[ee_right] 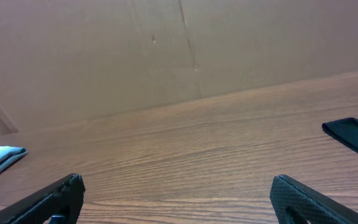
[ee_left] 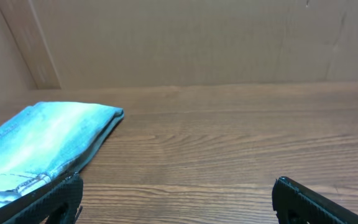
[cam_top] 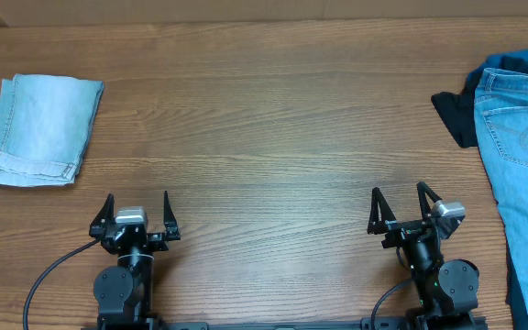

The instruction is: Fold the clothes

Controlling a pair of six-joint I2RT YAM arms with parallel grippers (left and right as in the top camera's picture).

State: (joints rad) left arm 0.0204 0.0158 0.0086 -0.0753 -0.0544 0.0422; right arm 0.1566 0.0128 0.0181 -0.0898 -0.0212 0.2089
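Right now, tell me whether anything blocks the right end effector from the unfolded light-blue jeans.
Nothing visible does. Only bare table lies between the open right end effector and the light-blue jeans; a black garment sits beside the jeans, not in the path.

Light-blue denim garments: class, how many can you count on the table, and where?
2. Folded shorts at the far left; jeans spread at the right edge, over darker clothes. Others may lie hidden underneath.
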